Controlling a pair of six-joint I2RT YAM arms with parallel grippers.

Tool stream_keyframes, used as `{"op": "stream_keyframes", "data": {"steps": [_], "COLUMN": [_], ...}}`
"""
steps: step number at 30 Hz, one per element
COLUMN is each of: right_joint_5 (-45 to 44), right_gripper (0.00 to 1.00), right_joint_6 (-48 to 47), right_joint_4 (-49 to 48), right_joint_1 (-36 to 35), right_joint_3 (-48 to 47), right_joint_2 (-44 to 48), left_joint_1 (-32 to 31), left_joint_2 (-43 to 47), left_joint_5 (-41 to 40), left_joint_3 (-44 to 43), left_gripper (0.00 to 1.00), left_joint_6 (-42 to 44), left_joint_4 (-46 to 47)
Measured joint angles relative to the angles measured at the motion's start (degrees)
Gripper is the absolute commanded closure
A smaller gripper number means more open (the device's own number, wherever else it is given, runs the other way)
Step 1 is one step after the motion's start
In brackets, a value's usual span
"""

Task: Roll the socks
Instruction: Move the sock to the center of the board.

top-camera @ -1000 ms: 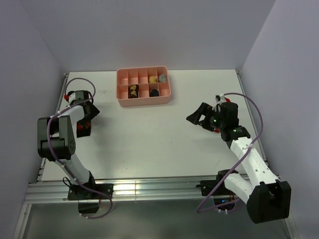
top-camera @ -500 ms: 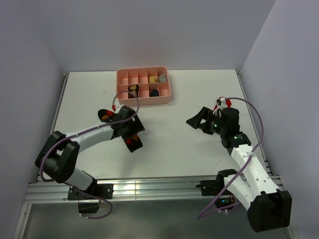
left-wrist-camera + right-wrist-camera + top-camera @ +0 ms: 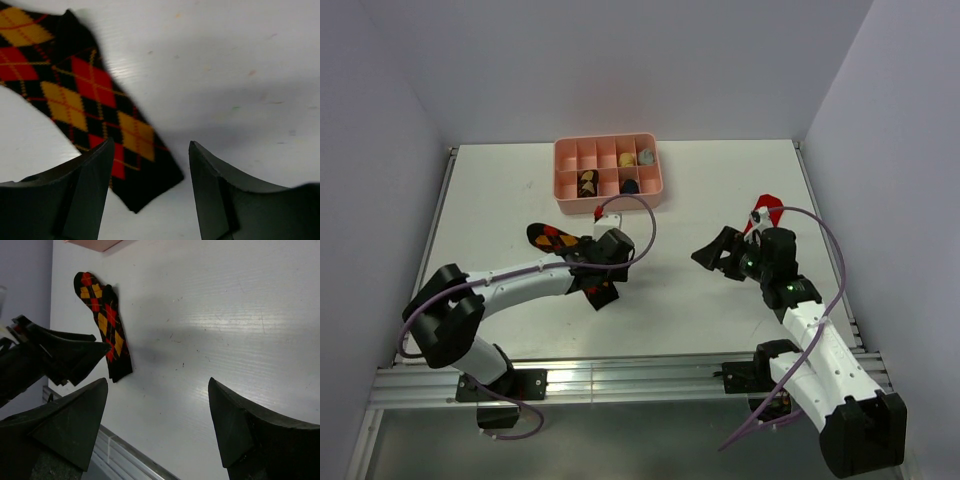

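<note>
Item inspected: one sock point(image 3: 552, 238), black with red and orange-yellow argyle diamonds. It lies flat and at full length on the table point(image 3: 720, 180), a little left of centre. It runs slantwise from near the pink tray point(image 3: 610, 206) towards the near edge. I see no fold or roll in it, so I judge the rolling not yet begun. I cannot pick out the other socks with any certainty in these views.

Left gripper point(image 3: 150, 150): released, jaws standing apart just over the sock's near end. Nothing sits between them but the cloth lying on the table below. I cannot tell whether the fingertips touch the fabric.

Right gripper point(image 3: 157, 385): released wide and empty, hanging well to the right of the sock over bare table.

Handling, in my judgement: a light, limp knit with no stiffness of its own. It will drape, bunch and stretch rather than hold a shape, and should slide readily on the smooth white surface if pushed. Nothing here is fragile.

A pinch taken mid-length would only lift a loose hump. I would take hold at the near end, across the full width, pinching both layers together, then turn that end over onto the body. The far end will likely want pinning by the right gripper, or the whole sock may drag along instead of rolling
</note>
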State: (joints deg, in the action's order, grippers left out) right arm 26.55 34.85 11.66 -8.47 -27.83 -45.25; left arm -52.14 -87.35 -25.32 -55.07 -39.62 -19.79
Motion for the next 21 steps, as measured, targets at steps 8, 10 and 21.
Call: {"op": "stream_keyframes", "data": {"steps": [8,10,21], "right_joint_5": [-0.1,-0.2,-1.4], "right_gripper": [0.13,0.13,0.14], "right_joint_6": [0.2,0.3,1.4], "right_joint_4": [0.0,0.0,-0.5], "right_joint_1": [-1.5,-1.9,-3.7], "right_joint_3": [0.0,0.0,0.0], "right_joint_2": [-0.2,-0.4,-3.1], "left_joint_1": [2.7,3.8,4.2], "left_joint_2": [-1.5,-1.9,-14.3], "left_joint_5": [-2.4,-1.0,8.6], "left_joint_3": [3.8,4.4,-3.9], "left_gripper": [0.42,0.43,0.43], "left_joint_6": [3.7,4.5,5.5], "left_joint_4": [-1.6,-0.8,5.5]}}
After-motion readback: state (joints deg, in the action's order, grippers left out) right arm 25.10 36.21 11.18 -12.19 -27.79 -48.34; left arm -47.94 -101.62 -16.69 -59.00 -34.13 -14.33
